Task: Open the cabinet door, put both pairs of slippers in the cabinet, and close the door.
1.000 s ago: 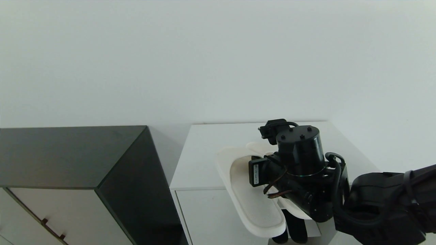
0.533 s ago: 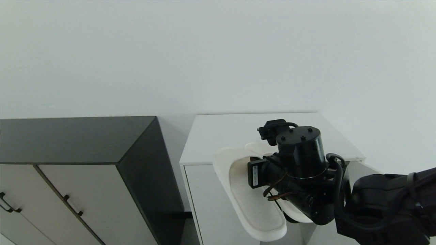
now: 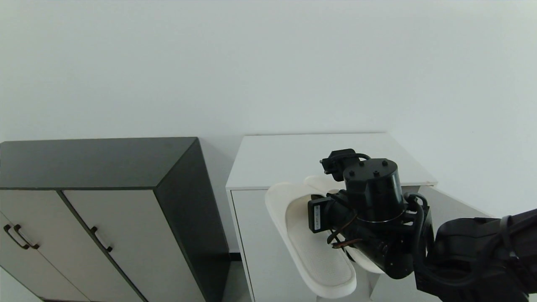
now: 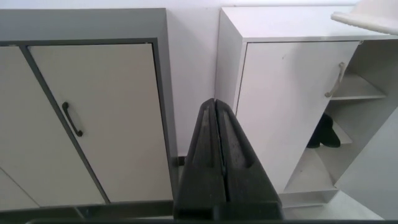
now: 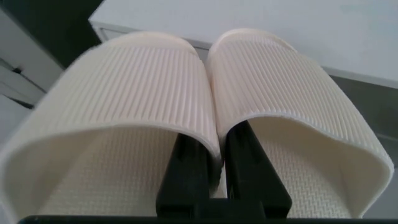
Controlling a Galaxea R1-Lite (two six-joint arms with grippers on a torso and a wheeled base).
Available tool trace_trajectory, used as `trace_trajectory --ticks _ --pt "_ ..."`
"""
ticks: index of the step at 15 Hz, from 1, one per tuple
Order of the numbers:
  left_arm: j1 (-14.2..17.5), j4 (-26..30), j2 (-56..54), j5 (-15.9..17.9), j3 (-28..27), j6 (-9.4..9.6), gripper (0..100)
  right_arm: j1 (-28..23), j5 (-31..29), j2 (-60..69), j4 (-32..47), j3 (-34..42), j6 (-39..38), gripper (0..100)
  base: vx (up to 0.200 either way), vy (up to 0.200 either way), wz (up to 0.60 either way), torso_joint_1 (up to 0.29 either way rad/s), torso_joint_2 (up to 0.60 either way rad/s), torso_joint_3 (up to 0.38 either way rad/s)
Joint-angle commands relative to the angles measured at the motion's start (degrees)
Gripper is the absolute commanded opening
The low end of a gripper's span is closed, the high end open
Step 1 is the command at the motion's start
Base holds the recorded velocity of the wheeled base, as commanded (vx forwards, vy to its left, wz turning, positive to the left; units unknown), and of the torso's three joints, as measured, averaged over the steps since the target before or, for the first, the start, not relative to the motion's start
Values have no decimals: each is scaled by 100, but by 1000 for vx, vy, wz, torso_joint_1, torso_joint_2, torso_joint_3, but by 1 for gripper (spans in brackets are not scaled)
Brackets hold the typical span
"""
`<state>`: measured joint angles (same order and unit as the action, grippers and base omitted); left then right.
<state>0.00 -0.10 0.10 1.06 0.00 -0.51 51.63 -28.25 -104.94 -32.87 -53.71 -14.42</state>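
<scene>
The door-opening step is looking done: the tall white two-door cabinet (image 3: 310, 155) is standing with one leaf swung out (image 4: 376, 180), exposing shelves. A dark pair of footwear (image 4: 323, 132) is lying on a low shelf inside, which I am taking to be the first pair of slippers, though it is too small to be sure. The pair of cream ribbed rubber slippers (image 3: 323, 260) is hanging in the air at about 5 o'clock from the cabinet's top in the head view, in front of its face and not yet inside. The right gripper (image 5: 214, 149) is pinching both by their inner strap edges, one finger tucked under each strap. Placing this pair and closing the door are remaining.

The left wrist view is revealing the open interior, the closed leaf's handle (image 4: 337, 79) and the left gripper (image 4: 216, 143), whose fingers are pressing together on nothing. The head view is adding the low black-topped sideboard with pale doors (image 3: 96, 163) at the white cabinet's 9 o'clock.
</scene>
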Motion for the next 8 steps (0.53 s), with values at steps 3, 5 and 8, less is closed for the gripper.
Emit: trace_trajectory --ticks 3,5,8 --pt "0 -8 -1 -1 0 -2 0 49 3 -97 -9 -8 1 0 0 0 0 0 0 0" --pt "0 1 -1 -1 0 -2 0 49 3 -97 -9 19 -8 0 0 0 0 0 0 0" --pt "0 1 -1 -1 0 7 0 49 12 -124 -9 -43 1 0 0 -67 0 1 -1 1"
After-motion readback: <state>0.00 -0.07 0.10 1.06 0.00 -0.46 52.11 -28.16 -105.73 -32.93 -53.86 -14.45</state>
